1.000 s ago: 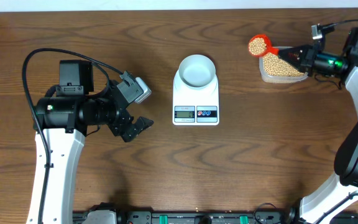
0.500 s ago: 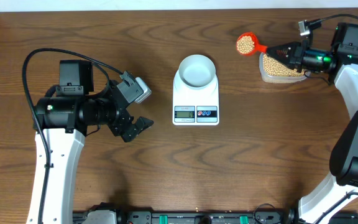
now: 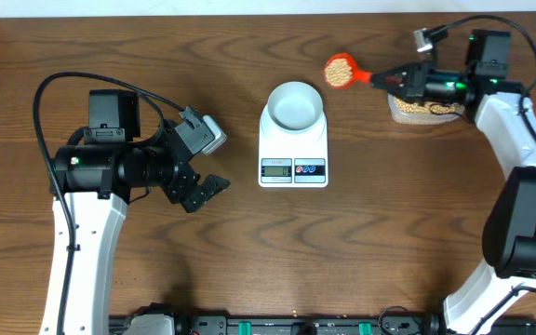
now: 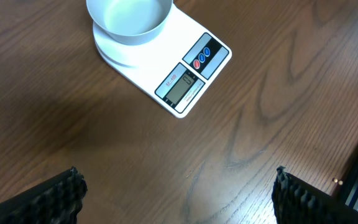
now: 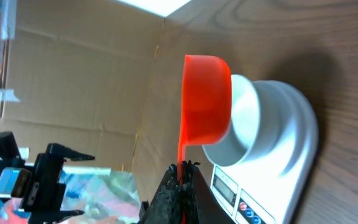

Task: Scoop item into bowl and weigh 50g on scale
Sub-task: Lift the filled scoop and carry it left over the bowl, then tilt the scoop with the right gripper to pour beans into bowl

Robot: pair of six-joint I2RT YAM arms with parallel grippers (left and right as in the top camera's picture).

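1. Many beige beans [image 3: 339,69] fill the red scoop [image 3: 362,75], held upper right of centre, between the bowl [image 3: 274,108] and the clear tub [image 3: 395,113].
2. More beans lie in the tub at upper right.
3. The bowl sits on the scale [image 3: 293,149] at centre frame.
4. The right gripper [image 3: 391,80] is clamped tight on the scoop's handle.
5. The left gripper [image 3: 210,189], left of the scale, gapes wide, holding nothing.
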